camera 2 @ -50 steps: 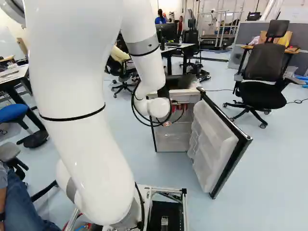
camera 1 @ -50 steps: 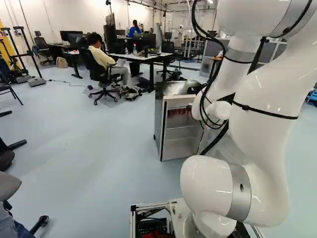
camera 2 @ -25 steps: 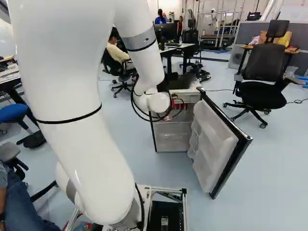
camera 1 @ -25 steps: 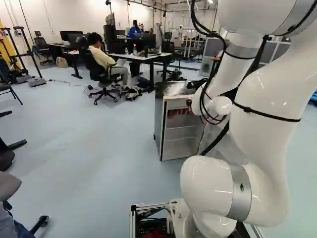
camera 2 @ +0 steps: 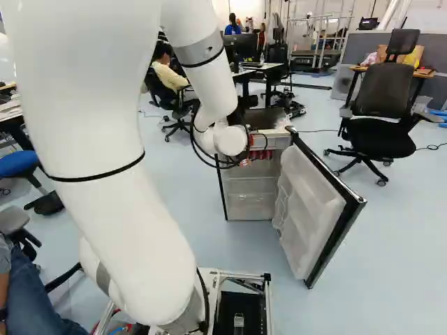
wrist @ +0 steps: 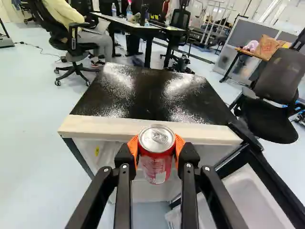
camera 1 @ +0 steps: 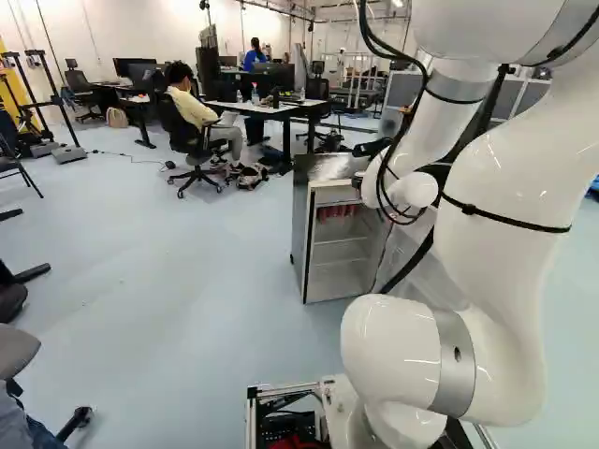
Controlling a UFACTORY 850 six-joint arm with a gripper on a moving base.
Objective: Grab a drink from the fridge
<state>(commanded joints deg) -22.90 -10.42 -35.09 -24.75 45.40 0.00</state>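
In the left base view only a dark bit of my gripper [camera 1: 358,176] shows past the white wrist. The wrist view has the gripper [wrist: 157,151] with its orange pads pressed on both sides of an upright red can [wrist: 156,164] with a silver top. The can is just in front of the fridge's upper front edge, its lid level with that edge. The small fridge [wrist: 143,126] has a glossy black top, and its door [camera 2: 314,209] stands open to the right in the right base view. Several red cans [camera 1: 337,211] hang at the top of its inside.
An office chair [camera 2: 383,118] stands beyond the open door. Behind the fridge is a desk [wrist: 138,25] with bottles, where a person sits. Another chair [camera 1: 187,131] is at that desk. Grey partitions [wrist: 245,43] stand farther back.
The forearm and wrist have risen in front of the fridge, revealing more of its top and of the cans inside. The base and the fridge have stayed put.
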